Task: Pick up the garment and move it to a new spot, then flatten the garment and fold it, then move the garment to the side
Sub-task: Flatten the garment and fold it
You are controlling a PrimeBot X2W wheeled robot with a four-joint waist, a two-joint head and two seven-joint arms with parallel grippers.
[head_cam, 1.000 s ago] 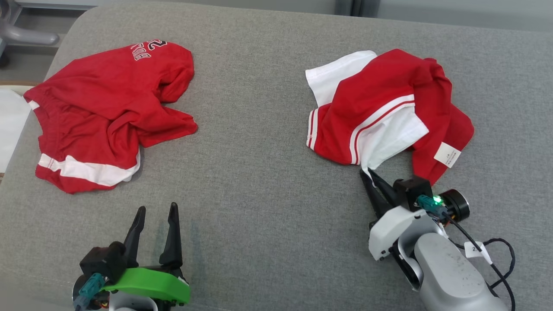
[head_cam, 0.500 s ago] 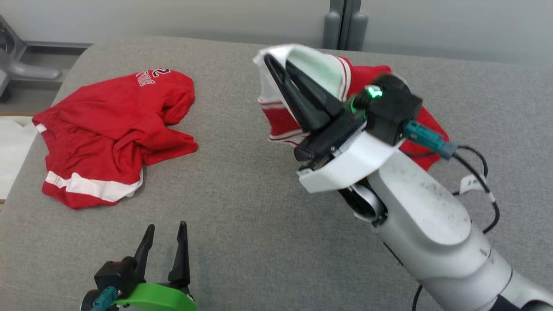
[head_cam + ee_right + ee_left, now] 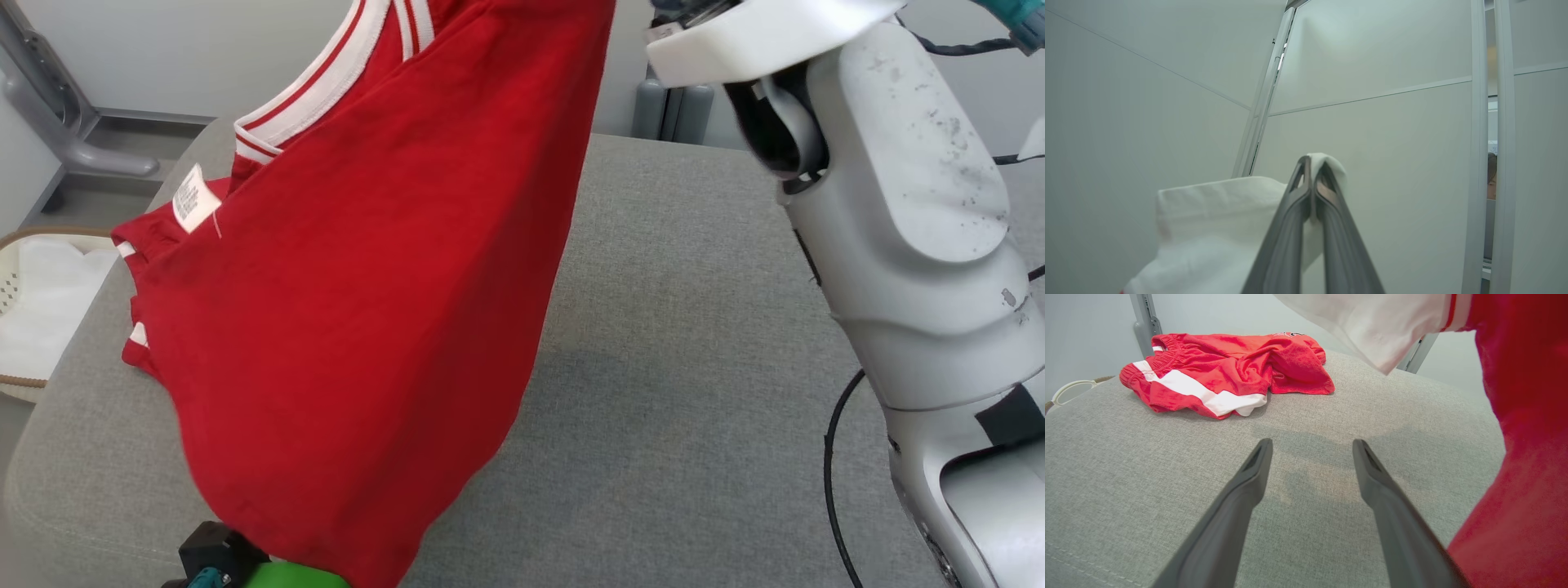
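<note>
**Grey padded surface** [image 3: 694, 367]: broad, and bare across its middle and right. That is your landing ground.

**Garment** [image 3: 367, 286]: a red shirt with white-and-red trim. It hangs loose in the air in front of the head camera, its lower edge down by the base of your left arm. You cannot tell from here whether the hem brushes the surface.

**Right forearm** [image 3: 898, 204]: raised high on the right, the wrist past the top edge of the head view.

**Red shorts** [image 3: 1229, 384]: a second piece, crumpled at the far left of the surface. A basket [image 3: 57, 233] sits beyond that edge.

**Left gripper** [image 3: 1311, 443]: low over the surface, fingers spread wide with nothing between them. Red cloth hangs just beside it.

**Right gripper** [image 3: 1313, 161]: fingers pinched together on the white sleeve [image 3: 1220, 220], a tuft of white poking past the tips.

**Care label** [image 3: 194, 198]: a small white tag near the neckline.

**Step in hand:** the first one, I judge. The garment is off the surface and being carried to a new spot.

**Next move:**
- Pick the bare patch, well clear of the shorts.
- Lower so the hem lands first and the cloth lays out rather than heaps.
- Keep it from draping over your open left gripper.
- A single-corner pinch is thin, so swing gently.
</note>
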